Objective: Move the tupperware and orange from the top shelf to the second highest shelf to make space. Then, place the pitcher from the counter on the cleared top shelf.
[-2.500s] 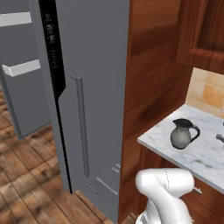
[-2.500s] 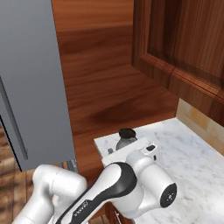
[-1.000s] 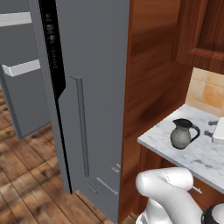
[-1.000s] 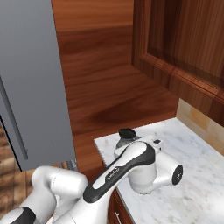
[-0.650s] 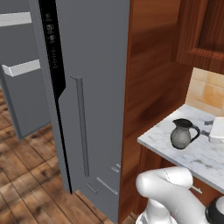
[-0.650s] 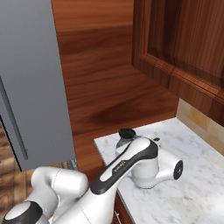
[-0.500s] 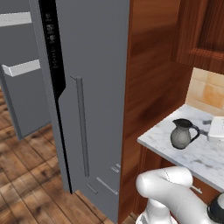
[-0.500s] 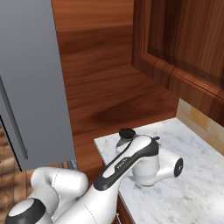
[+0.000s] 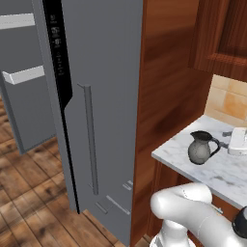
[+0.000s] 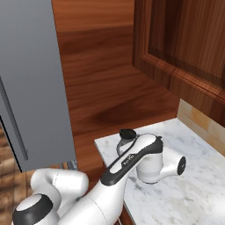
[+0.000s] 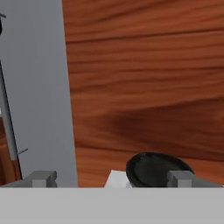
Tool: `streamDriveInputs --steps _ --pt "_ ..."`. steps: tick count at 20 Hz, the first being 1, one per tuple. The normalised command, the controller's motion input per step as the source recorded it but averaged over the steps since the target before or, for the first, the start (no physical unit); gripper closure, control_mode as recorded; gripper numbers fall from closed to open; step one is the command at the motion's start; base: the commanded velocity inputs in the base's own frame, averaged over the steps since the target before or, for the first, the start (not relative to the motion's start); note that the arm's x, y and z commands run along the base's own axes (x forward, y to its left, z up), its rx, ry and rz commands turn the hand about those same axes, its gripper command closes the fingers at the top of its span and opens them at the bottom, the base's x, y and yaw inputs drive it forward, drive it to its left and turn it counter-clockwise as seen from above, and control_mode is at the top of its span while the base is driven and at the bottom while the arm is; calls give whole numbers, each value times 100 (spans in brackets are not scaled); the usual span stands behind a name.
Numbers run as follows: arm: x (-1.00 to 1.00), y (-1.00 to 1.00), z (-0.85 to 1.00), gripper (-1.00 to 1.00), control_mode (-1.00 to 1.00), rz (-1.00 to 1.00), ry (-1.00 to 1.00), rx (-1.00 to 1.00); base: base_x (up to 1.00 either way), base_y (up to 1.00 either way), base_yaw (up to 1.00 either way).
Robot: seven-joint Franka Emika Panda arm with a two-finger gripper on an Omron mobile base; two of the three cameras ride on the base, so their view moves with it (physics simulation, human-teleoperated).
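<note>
Marble counter | pitcher upright | arm stretched low over counter | tool wide, beside pitcher

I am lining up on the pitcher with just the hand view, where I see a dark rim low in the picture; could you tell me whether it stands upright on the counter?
Observer: Yes, the pitcher stands upright on the counter, near the end that meets the wooden side panel.
Operator: Thank you. Which way does its handle point?
Observer: In the left base view the handle curves to the right, away from the fridge.
Operator: And is the fridge door beside that panel open?
Observer: No, the near grey door is shut; a far door to its left appears swung open.
</note>
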Motion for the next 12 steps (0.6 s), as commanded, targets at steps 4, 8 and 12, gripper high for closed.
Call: streamDriveInputs --steps 4,8,12 --pt "11 0 -18 -100 -100 0 0 0 0 0 0" --pt "18 -1 -26 -100 -100 0 0 0 0 0 0" --pt "15 -10 -18 -100 -100 0 0 0 0 0 0"
